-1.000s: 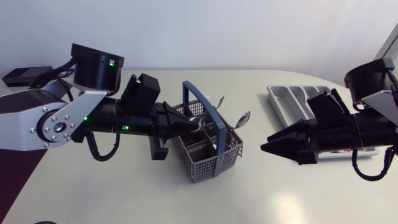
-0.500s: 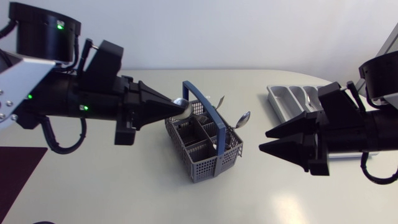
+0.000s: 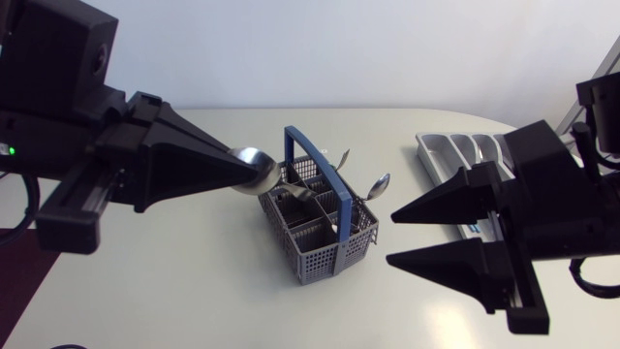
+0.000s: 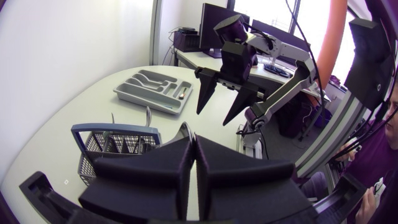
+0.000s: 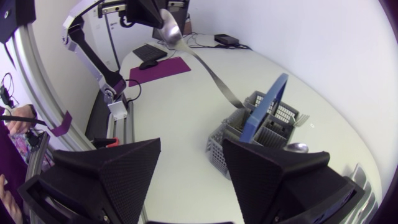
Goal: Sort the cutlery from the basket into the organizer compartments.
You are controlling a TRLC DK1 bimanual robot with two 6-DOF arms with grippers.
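**A:** Left fingers (image 3: 225, 167) are high above the tabletop (image 3: 194, 281), pinched narrow on the spoon (image 3: 260, 163). They've got it by the bowl end.

**B:** And which way does the stem run?

**A:** It slants down and away from the fingers, toward the basket (image 3: 325, 254). In the right wrist view its tail sits right at the basket's rim. I can't tell whether it's clear of the rim.

**B:** Right fingers (image 3: 441, 202)?

**A:** Spread wide with nothing between them. They hang beside the basket with the tips aimed at it.

**B:** Where's the organizer (image 3: 438, 153)?

**A:** It's at the tabletop's right end, behind the right fingers. From the spoon it lies across the basket and past the right arm, so the right arm is much the nearer one.

**B:** So what does the next move hinge on?

**A:** The long axis, I'd say. The spoon hangs steeply, bowl up, and it would need levelling to lie along a compartment. Either the left arm carries it over the basket, or those open right fingers take the stem. A second spoon (image 3: 380, 184) pokes up from the basket on that side and could snag the stem if it passes low.
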